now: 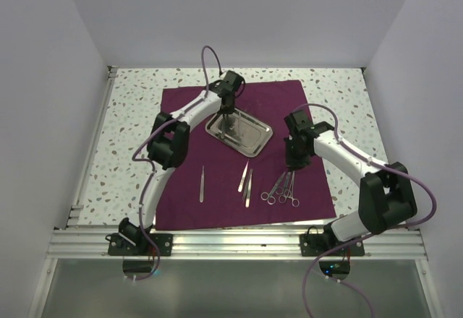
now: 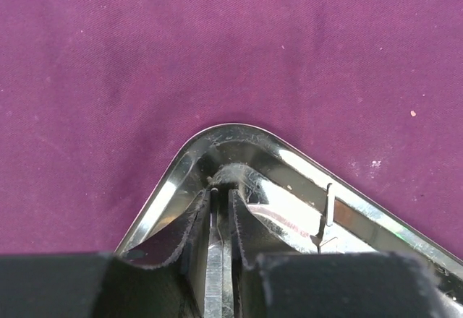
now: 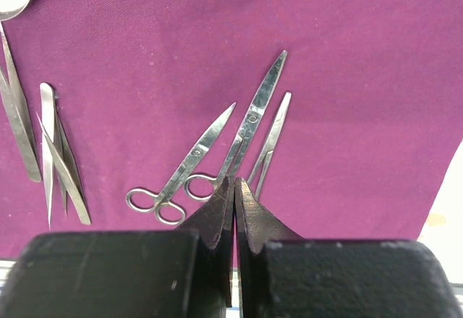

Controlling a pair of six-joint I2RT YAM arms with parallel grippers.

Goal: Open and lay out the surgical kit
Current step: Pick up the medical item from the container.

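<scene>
the cloth (image 1: 181, 101) lies spread flat on the table (image 1: 130, 115), with the tray (image 1: 257, 141) on its far half and the tools in a row on its near half. the step in hand looks like emptying the tray. the left gripper (image 1: 230, 115) points down into the tray's corner, and in its wrist view the jaws stand narrow, pinched on a thin steel tool (image 2: 217, 274) between the fingers (image 2: 184, 224). what kind of tool it is cannot be told.

to do this well, the grip should be firm before any lift, since thin polished steel slips easily. the lift should go straight up until the tool clears the tray's rim (image 2: 217, 130), so the tray is not dragged or tipped. then the tool should go to a bare patch of cloth beside the row and be laid parallel to the others, not across them.

the right gripper (image 3: 235, 182) hangs just above the ring-handled tools (image 3: 217, 152) with its jaws pressed together on nothing. it would do best to keep out of the left arm's path.

counted: one cloth, one tray and three ring-handled tools lying close together. there are four tweezers (image 1: 202, 184), one alone and three just beside each other. the one tool in the left jaws adds to these.
</scene>
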